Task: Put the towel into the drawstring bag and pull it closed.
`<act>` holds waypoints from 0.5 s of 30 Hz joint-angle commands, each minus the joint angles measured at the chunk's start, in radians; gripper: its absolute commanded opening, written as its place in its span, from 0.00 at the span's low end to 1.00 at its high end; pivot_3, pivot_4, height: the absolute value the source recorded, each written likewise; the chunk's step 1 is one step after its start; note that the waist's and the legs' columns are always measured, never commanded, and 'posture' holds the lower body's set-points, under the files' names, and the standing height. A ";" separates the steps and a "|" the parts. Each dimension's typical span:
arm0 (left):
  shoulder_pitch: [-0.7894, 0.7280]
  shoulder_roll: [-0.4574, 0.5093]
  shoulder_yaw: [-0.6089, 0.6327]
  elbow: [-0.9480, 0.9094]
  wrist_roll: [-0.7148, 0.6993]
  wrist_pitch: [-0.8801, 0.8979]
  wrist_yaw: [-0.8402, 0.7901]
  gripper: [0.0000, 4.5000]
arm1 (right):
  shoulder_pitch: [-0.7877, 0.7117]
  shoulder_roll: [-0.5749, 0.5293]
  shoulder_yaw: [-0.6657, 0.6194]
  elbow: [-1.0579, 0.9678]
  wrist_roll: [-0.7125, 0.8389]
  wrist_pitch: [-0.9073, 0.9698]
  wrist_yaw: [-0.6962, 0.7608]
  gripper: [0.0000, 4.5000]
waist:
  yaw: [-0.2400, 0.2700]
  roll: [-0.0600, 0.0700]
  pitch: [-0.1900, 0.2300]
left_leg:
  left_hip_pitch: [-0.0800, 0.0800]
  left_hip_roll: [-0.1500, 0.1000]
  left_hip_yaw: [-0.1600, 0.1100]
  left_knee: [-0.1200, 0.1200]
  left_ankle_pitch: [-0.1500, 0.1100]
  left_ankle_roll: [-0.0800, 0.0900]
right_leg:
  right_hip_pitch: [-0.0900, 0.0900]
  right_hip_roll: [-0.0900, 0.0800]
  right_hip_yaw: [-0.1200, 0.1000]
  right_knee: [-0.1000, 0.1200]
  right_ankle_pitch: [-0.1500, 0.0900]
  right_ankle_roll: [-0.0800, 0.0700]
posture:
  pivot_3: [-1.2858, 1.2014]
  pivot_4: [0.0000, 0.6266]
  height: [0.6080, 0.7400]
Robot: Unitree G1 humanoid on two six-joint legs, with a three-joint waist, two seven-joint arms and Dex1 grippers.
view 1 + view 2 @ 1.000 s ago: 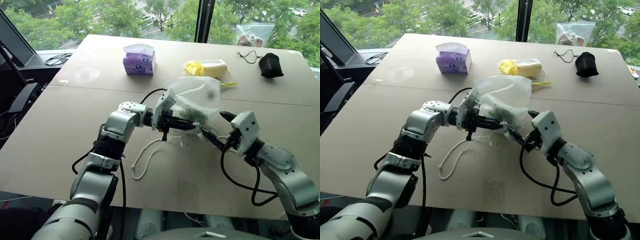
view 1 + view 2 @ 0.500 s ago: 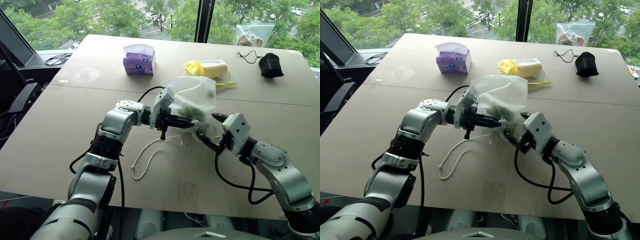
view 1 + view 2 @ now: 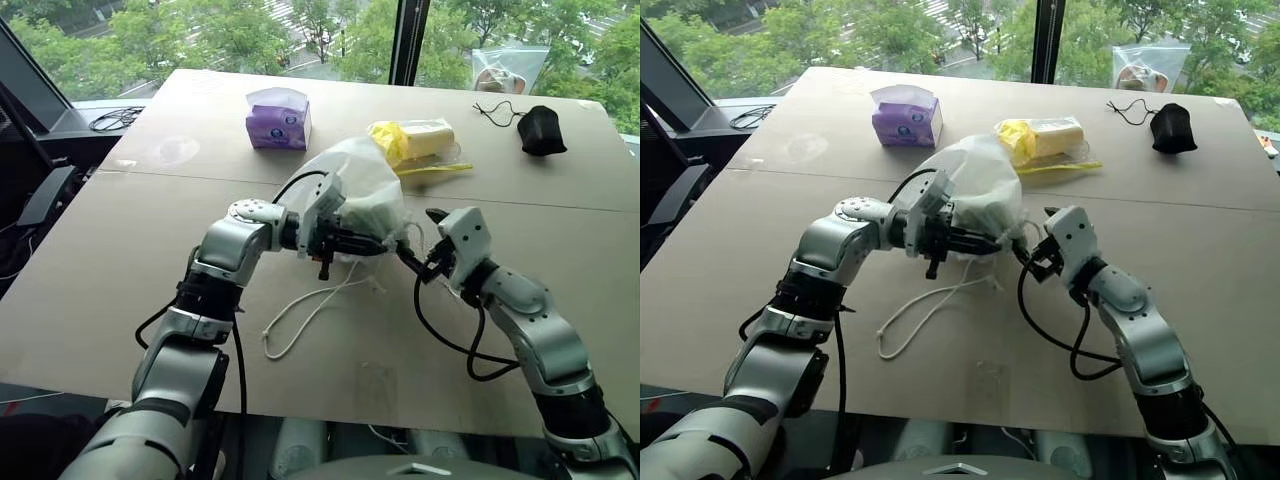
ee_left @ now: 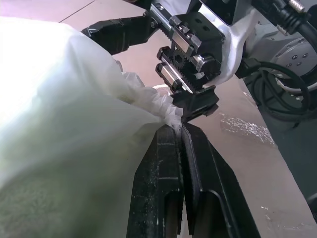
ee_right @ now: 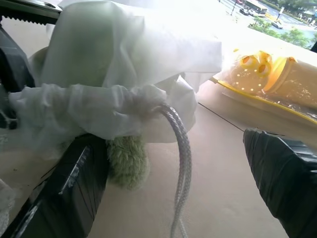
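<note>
Your right claw [image 3: 416, 236] has advanced, spread wide, toward the translucent milky-white plastic drawstring bag [image 3: 360, 190]; left claw [image 4: 181, 130] clamps its rim. Risk: pale green fluffy towel [image 5: 128, 161] protrudes, may slip out.

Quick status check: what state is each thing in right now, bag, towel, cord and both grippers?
Translucent milky-white plastic drawstring bag: mouth gathered, not fully closed.
Pale green fluffy towel: in the bag, a corner sticking out.
White drawstring cord: slack, looped on the table.
Left gripper: shut on the bag's gathered rim.
Right gripper: open, at the bag's mouth.
</note>
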 commanded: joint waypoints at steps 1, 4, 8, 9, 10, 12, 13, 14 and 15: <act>0.000 0.011 0.005 -0.063 -0.039 0.016 -0.025 0.01 | -0.040 0.052 -0.043 0.021 0.013 -0.036 -0.047 0.99 | 0.000 0.000 0.000 | 0.000 0.000 0.000 0.000 0.000 0.000 | 0.000 0.000 0.000 0.000 0.000 0.000 | 0.52 0.24 1.00; 0.002 0.020 0.005 -0.094 -0.074 0.058 -0.040 0.01 | -0.069 0.122 -0.022 0.083 0.017 -0.050 -0.063 0.99 | -0.003 0.000 0.000 | 0.000 0.000 0.000 0.000 0.000 0.000 | -0.001 0.000 0.000 0.002 0.000 0.000 | 0.52 0.24 1.00; 0.011 0.031 0.009 -0.144 -0.128 0.127 -0.051 0.01 | -0.106 0.217 -0.015 0.173 0.029 -0.078 -0.082 0.99 | -0.012 0.000 0.000 | 0.000 0.000 0.001 0.000 0.000 0.000 | -0.002 0.000 0.002 0.004 0.000 0.000 | 0.52 0.24 1.00; 0.013 0.035 0.011 -0.158 -0.146 0.154 -0.053 0.01 | -0.112 0.249 -0.016 0.192 0.056 -0.082 -0.070 0.99 | -0.015 0.000 0.000 | 0.000 0.001 0.001 0.000 0.000 0.000 | -0.002 0.000 0.002 0.004 0.000 0.000 | 0.52 0.24 1.00; 0.015 0.039 0.011 -0.167 -0.160 0.176 -0.055 0.01 | -0.110 0.272 -0.013 0.198 0.091 -0.089 -0.037 0.99 | -0.018 0.000 0.000 | 0.000 0.001 0.001 0.000 0.000 0.000 | -0.002 0.000 0.002 0.004 0.000 0.000 | 0.52 0.24 1.00; 0.019 0.048 0.007 -0.179 -0.174 0.197 -0.060 0.01 | -0.084 0.289 0.016 0.158 0.200 -0.070 0.091 0.99 | -0.021 0.000 0.000 | 0.000 0.001 0.000 0.000 0.000 0.000 | -0.003 0.000 0.003 0.004 0.000 0.000 | 0.52 0.24 1.00; 0.020 0.052 0.005 -0.184 -0.178 0.202 -0.060 0.01 | -0.075 0.281 0.035 0.145 0.218 -0.069 0.137 0.99 | -0.020 0.000 0.000 | 0.000 0.001 0.000 0.000 0.000 0.000 | -0.003 0.000 0.003 0.004 0.000 0.000 | 0.52 0.24 1.00; 0.021 0.055 0.004 -0.188 -0.182 0.208 -0.060 0.01 | -0.066 0.259 0.062 0.137 0.220 -0.071 0.182 0.99 | -0.020 0.000 0.000 | 0.000 0.001 0.000 0.000 0.000 0.000 | -0.003 0.000 0.003 0.004 0.000 0.000 | 0.52 0.24 1.00; 0.022 0.058 0.004 -0.192 -0.185 0.213 -0.060 0.01 | -0.064 0.236 0.083 0.141 0.202 -0.087 0.210 0.99 | -0.020 0.000 0.000 | 0.000 0.001 0.000 0.000 0.000 0.000 | -0.002 -0.001 0.003 0.004 0.000 0.000 | 0.52 0.24 1.00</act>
